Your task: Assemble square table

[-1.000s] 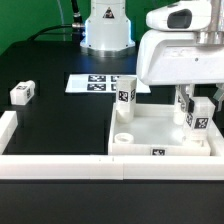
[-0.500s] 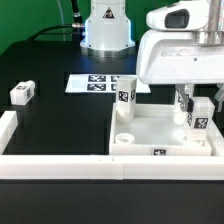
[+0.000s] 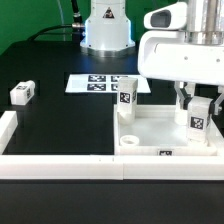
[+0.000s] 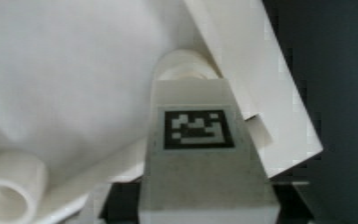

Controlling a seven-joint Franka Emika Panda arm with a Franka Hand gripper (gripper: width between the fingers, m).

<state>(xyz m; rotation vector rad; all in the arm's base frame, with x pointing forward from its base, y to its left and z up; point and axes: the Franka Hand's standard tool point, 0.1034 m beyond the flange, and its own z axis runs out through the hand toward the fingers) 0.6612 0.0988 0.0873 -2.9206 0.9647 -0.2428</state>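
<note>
The white square tabletop (image 3: 160, 128) lies on the black table against the front border wall, rim up, with round corner sockets. One tagged white leg (image 3: 127, 94) stands upright at its far corner on the exterior view's left. My gripper (image 3: 198, 112) is shut on a second tagged white leg (image 3: 199, 120) and holds it upright at the tabletop's near corner on the exterior view's right. In the wrist view the held leg (image 4: 199, 140) fills the middle between the dark fingers (image 4: 126, 203), over the tabletop's rim (image 4: 247, 60). A third leg (image 3: 22, 93) lies loose far to the exterior view's left.
The marker board (image 3: 95, 83) lies behind the tabletop, near the robot base (image 3: 106, 30). Long white border walls (image 3: 60, 166) run along the front edge and the exterior view's left side. A round socket (image 4: 7, 195) shows near the held leg.
The tabletop, with the standing leg on it, has shifted slightly toward the exterior view's right. The gripper with its leg has turned in place.
</note>
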